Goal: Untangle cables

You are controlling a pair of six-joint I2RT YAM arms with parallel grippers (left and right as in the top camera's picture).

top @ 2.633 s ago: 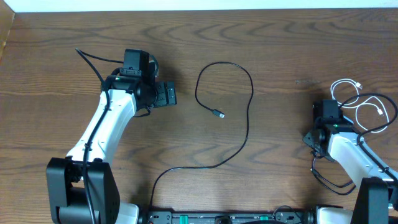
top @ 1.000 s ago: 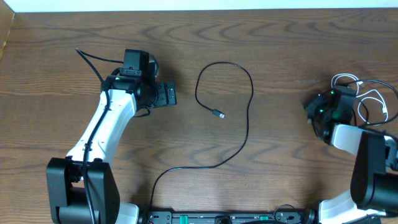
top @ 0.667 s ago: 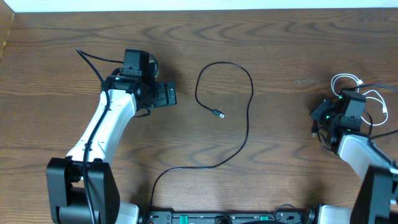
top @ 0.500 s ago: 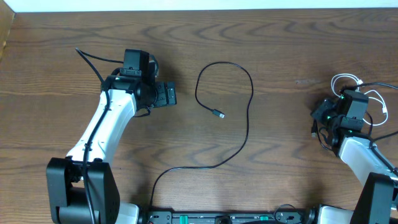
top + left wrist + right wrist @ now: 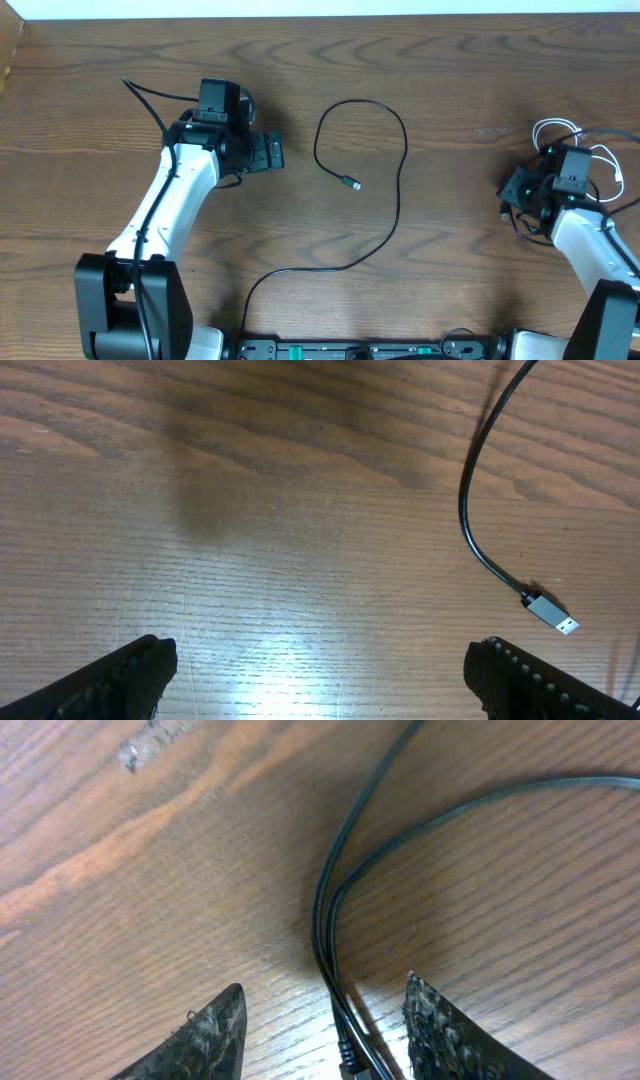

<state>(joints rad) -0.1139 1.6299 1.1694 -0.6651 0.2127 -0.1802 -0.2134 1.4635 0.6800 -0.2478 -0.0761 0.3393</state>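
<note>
- Swinging over the last few seconds, the right arm has turned from a spot lower on the tabletop (image 5: pixel 450 60) to the bundle at the right edge. Its wrist now sits over the loops there.
- The right claw (image 5: pixel 322 986) stands partly spread just above the wood. Two black cords (image 5: pixel 322 910) run side by side through the gap between its fingers (image 5: pixel 205 1032), so it straddles them and grips nothing.
- I judge this a line-up for a pinch on those cords, the first pull needed to part them from the white cable (image 5: pixel 545 124). That cable still loops just beside the wrist, partly hidden by it.
- The left arm has not moved. The left claw (image 5: pixel 320 652) hangs wide apart and empty, near the silver plug (image 5: pixel 552 615) of the long black cable (image 5: pixel 400 175).
- That long black cable lies where it did before: an open loop in the middle of the tabletop, trailing towards the near edge, well apart from the right-hand bundle, so it already looks free.
- No brand, label or writing is readable anywhere; only small green lights glow on the right wrist.
</note>
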